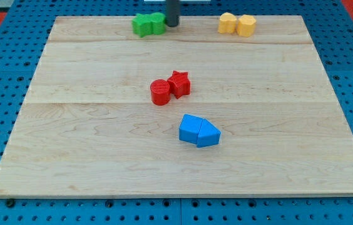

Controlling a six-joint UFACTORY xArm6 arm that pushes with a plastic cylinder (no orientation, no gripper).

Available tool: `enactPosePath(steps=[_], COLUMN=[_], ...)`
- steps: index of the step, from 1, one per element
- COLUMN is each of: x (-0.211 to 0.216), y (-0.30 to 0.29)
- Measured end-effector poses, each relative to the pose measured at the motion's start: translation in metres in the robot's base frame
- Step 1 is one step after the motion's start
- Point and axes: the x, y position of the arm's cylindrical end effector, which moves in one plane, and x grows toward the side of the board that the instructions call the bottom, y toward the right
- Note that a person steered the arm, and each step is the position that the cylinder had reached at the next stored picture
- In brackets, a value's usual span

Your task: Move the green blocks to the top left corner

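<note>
Two green blocks sit together at the view's top edge of the wooden board, left of centre: a star-like green block [143, 24] and a rounder green block [157, 23] touching its right side. My tip [172, 25] is at the lower end of the dark rod, right against the right side of the rounder green block. The board's top left corner [61, 22] lies well to the left of the green blocks.
Two yellow blocks [237, 24] sit together at the top right. A red cylinder [160, 92] and a red star [179, 83] touch near the centre. Two blue blocks [199, 131] lie below them. Blue pegboard [1, 75] surrounds the board.
</note>
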Motion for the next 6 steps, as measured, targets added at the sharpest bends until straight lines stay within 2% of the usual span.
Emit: enactPosePath(steps=[1, 3, 4, 5, 6], x=[-0.005, -0.015, -0.015, 0.007, 0.034], y=[-0.052, -0.055, -0.082, -0.121, -0.125])
